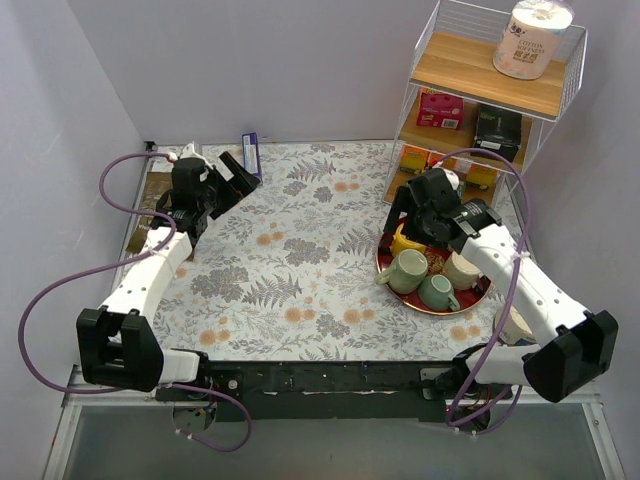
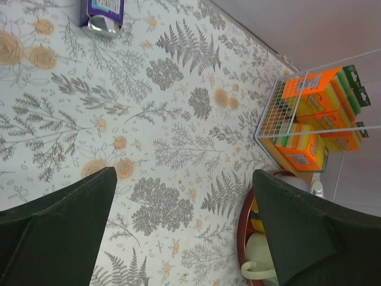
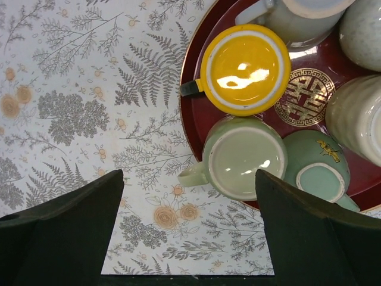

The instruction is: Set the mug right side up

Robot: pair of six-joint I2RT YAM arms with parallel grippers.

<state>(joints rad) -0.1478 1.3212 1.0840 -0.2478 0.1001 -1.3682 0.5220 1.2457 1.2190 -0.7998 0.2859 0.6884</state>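
Observation:
A red tray (image 1: 470,302) at the right holds several mugs, all bottom up: a yellow one (image 1: 403,243), a pale green one (image 1: 405,270), a teal one (image 1: 437,292) and a cream one (image 1: 462,270). My right gripper (image 1: 412,222) hovers above the tray's far left part, open and empty. In the right wrist view the gripper (image 3: 189,179) is open above the table beside the tray rim (image 3: 190,107). The pale green mug (image 3: 241,164) lies between the fingers, its handle pointing left, with the yellow mug (image 3: 245,68) beyond it. My left gripper (image 1: 238,182) is open and empty at the far left.
A wire shelf (image 1: 480,110) stands behind the tray with boxes and a paper roll (image 1: 532,38). A purple box (image 1: 250,152) stands at the back wall, also in the left wrist view (image 2: 102,12). That view shows the orange boxes (image 2: 309,119) and the tray rim (image 2: 243,229).

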